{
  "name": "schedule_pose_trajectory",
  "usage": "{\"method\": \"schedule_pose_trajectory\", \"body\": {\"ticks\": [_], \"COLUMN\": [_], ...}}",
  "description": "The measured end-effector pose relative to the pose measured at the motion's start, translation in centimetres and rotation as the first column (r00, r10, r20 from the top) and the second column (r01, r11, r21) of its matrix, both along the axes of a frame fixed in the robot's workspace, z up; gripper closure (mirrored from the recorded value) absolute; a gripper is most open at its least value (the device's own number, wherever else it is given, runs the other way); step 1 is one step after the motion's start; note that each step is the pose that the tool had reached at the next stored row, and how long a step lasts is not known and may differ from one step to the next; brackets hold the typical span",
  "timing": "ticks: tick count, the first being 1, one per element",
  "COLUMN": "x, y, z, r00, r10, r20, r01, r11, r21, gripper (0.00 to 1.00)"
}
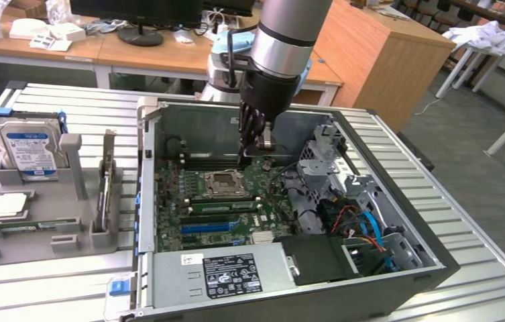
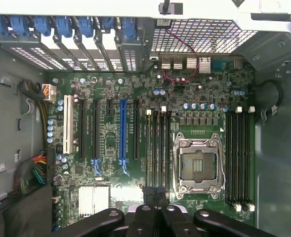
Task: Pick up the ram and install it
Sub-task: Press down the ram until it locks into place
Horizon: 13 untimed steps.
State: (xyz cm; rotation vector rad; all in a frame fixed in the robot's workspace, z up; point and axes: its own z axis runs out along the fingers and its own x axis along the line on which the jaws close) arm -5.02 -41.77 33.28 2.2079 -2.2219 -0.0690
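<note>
My gripper (image 1: 257,153) hangs over the open computer case (image 1: 396,268), above the motherboard (image 1: 234,194) and just past the empty CPU socket (image 1: 223,181). Its fingers are shut together and I see nothing between them. In the wrist view the gripper (image 2: 155,196) is at the picture's edge, over the black memory slots (image 2: 157,148) beside the CPU socket (image 2: 198,165). One ram (image 1: 222,206), green with pale labels, stands in a slot beside the socket. A thin green stick (image 1: 6,229) that looks like another ram lies in the grey holder outside the case.
The grey holder (image 1: 64,235) on the exterior view's left also carries a silver hard drive (image 1: 27,151) and an upright card (image 1: 105,194). A long blue expansion slot (image 2: 123,131) lies among black ones. The power supply (image 1: 230,275), drive cage (image 1: 324,161) and cables (image 1: 364,228) crowd the case.
</note>
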Motion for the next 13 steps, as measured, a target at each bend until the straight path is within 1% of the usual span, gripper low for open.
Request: {"method": "schedule_pose_trajectory", "body": {"ticks": [8,11,13], "x": [0.0,0.0,0.0], "y": [0.0,0.0,0.0], "z": [0.0,0.0,-0.01], "r00": [1.0,0.9989,0.9964], "r10": [-0.001,-0.048,-0.085], "r20": [-0.0001,-0.0001,0.0], "r01": [0.001,0.048,0.085], "r11": [1.0,0.9989,0.9964], "r21": [-0.0001,-0.0001,0.0], "gripper": [0.89,0.89,0.89]}}
